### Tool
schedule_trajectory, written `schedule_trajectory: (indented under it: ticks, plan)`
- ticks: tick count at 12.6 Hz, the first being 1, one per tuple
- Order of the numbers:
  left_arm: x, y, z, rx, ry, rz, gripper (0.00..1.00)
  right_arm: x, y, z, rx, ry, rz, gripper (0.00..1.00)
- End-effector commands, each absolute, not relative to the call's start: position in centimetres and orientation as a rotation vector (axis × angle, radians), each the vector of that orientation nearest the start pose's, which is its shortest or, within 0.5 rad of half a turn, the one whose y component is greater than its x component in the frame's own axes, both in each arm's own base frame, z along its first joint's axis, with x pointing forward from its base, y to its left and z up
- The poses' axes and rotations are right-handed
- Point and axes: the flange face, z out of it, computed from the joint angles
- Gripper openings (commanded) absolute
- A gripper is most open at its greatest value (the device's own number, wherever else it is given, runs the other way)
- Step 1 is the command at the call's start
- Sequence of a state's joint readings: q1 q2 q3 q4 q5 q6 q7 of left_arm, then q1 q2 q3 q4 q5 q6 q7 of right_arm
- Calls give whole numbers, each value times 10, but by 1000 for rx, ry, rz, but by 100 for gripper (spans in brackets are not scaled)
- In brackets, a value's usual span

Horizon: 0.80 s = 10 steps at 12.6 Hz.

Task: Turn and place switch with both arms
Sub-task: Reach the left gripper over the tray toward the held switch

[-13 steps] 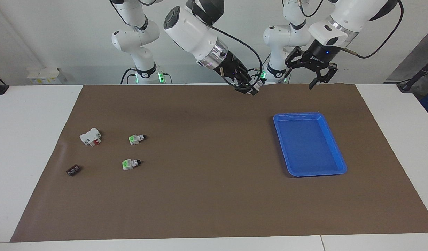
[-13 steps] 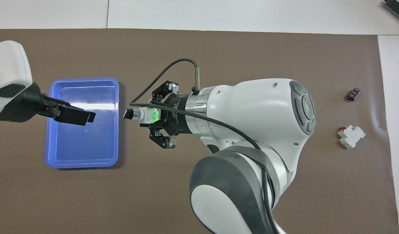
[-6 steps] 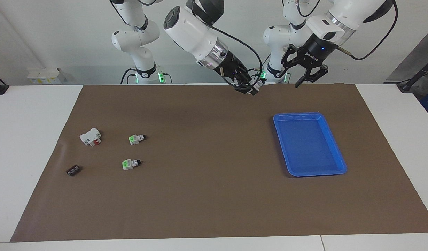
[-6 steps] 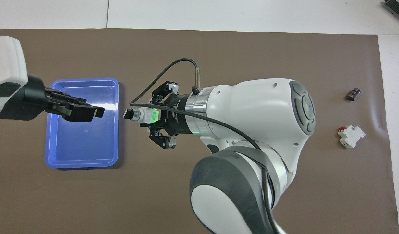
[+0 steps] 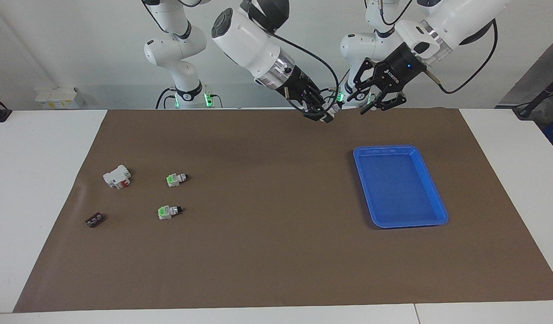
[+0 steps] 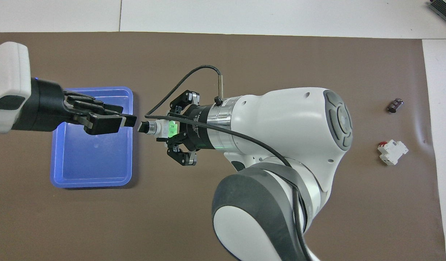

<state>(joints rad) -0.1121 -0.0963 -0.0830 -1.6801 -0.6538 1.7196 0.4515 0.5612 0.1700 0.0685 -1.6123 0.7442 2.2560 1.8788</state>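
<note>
My right gripper (image 5: 325,115) is shut on a switch (image 5: 333,108) and holds it in the air over the mat between the two arms' bases. In the overhead view the switch (image 6: 158,128) shows its green face at the right gripper (image 6: 168,129), with its black knob end pointing toward the left gripper (image 6: 127,121). My left gripper (image 5: 376,102) is open, a little higher than the switch, its fingertips just short of the knob, over the tray's edge. Two more switches (image 5: 176,179) (image 5: 169,211) lie on the mat toward the right arm's end.
A blue tray (image 5: 440,215) (image 6: 92,184) lies on the brown mat toward the left arm's end. A white block with a red part (image 5: 117,176) (image 6: 392,151) and a small black piece (image 5: 94,220) (image 6: 395,105) lie toward the right arm's end.
My left gripper has swung from over the tray toward the switch's knob end and tilted toward it. The right gripper and its switch have not moved.
</note>
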Motion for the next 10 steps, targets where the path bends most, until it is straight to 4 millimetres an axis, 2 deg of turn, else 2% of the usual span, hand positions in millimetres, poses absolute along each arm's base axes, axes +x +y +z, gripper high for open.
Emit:
schedule_trajectory:
  ticks: [1,2,5,6,10]
  plan:
    - [501,-152,650,2301,-786,346,43,522,401,584,-1672,1741,672,0]
    - [500,-154,649,2266,-803,348,40,522,401,584,-1672,1743,672,0]
    - [500,-155,647,2221,-843,366,36,522,400,583,-1672,1744,673,0]
    - [499,-155,639,2194,-850,362,29,522,400,583,-1672,1744,673,0]
    - [502,-150,627,2152,-876,376,28,522,400,583,-1673,1744,674,0]
